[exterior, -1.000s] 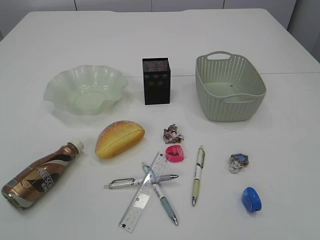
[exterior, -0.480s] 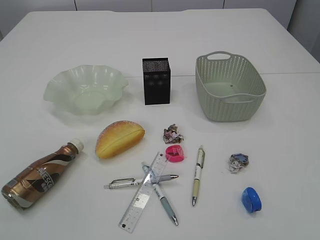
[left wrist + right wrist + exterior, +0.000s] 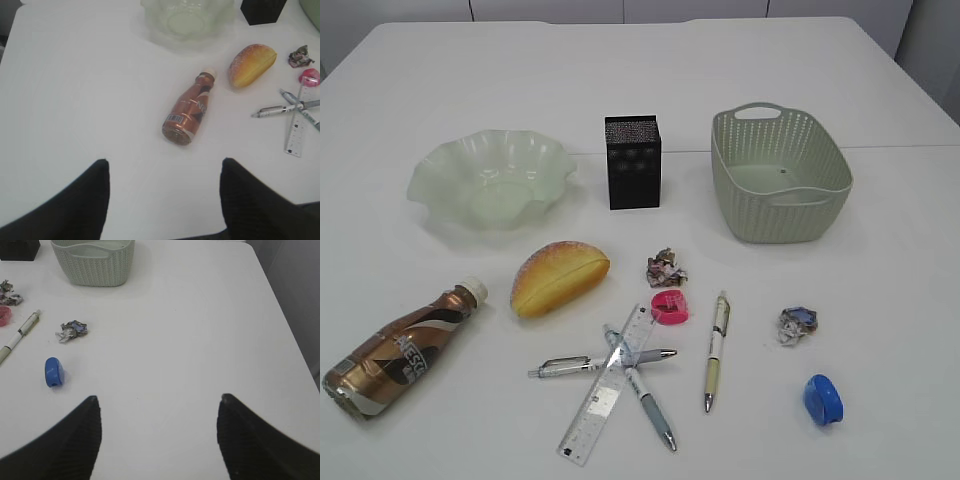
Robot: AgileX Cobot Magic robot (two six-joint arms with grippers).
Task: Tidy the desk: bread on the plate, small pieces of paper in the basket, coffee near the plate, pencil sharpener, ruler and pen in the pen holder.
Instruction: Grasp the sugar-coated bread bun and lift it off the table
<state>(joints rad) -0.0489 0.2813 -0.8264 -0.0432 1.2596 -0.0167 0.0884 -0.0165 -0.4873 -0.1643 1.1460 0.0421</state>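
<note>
On the white desk (image 3: pixel 880 270) the bread (image 3: pixel 560 277) lies in front of the green plate (image 3: pixel 430 180). The coffee (image 3: pixel 405 347) lies on its side at the front left. Two paper wads (image 3: pixel 666 268) (image 3: pixel 797 324), a pink sharpener (image 3: pixel 670 307) and a blue one (image 3: pixel 822 399) sit loose. The clear ruler (image 3: pixel 608 385) crosses two pens (image 3: pixel 645 400); a third pen (image 3: pixel 714 352) lies to the right. Pen holder (image 3: pixel 633 162) and basket (image 3: pixel 790 215) stand at the back. My left gripper (image 3: pixel 165 162) hangs open short of the coffee (image 3: pixel 187 110). My right gripper (image 3: pixel 159 398) is open, right of the blue sharpener (image 3: pixel 54 372).
Neither arm shows in the exterior view. The desk's right edge (image 3: pixel 280 320) runs close beside my right gripper. The basket is empty inside, and so is the plate.
</note>
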